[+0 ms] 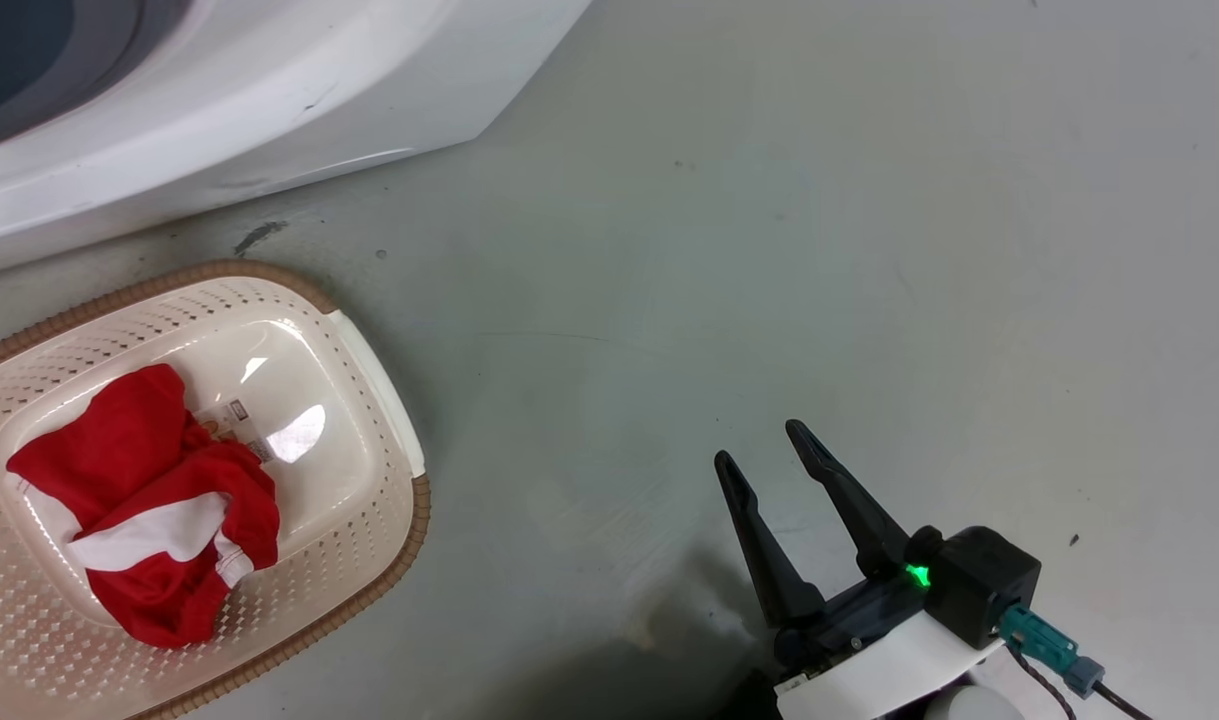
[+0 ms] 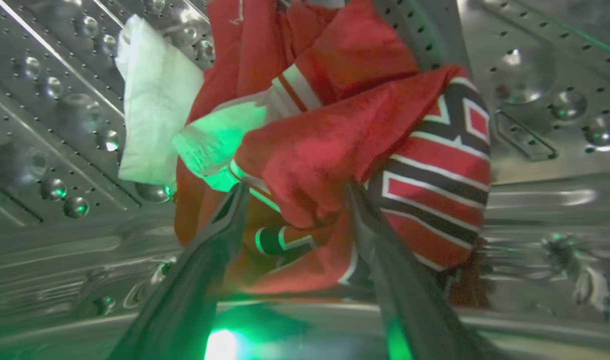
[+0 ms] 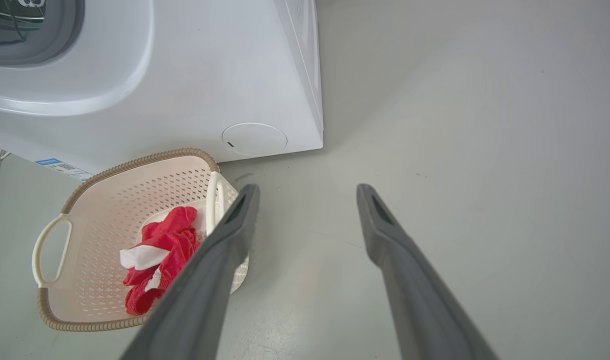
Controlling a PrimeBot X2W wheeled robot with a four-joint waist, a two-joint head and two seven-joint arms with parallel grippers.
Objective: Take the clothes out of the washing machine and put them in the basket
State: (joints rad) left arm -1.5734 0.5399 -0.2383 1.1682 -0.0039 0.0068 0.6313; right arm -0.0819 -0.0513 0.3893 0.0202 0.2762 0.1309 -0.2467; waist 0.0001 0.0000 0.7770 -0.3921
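Note:
Inside the perforated steel drum (image 2: 59, 100) of the washing machine (image 1: 269, 100), a heap of red clothes (image 2: 335, 140) with white and black stripes lies against the wall, and a white cloth (image 2: 154, 100) lies beside it. My left gripper (image 2: 294, 187) is open, its fingers on either side of a red fold. The cream basket (image 1: 409, 540) stands on the floor in front of the machine and holds a crumpled red and white garment (image 1: 149, 500). My right gripper (image 1: 761, 445) hangs open and empty over the floor to the right of the basket.
The grey floor (image 1: 869, 250) stretches to the right of the machine and the basket. In the right wrist view the basket (image 3: 134, 162) sits just below the machine's front panel (image 3: 209, 75), with a round white service cover (image 3: 254, 139) low on it.

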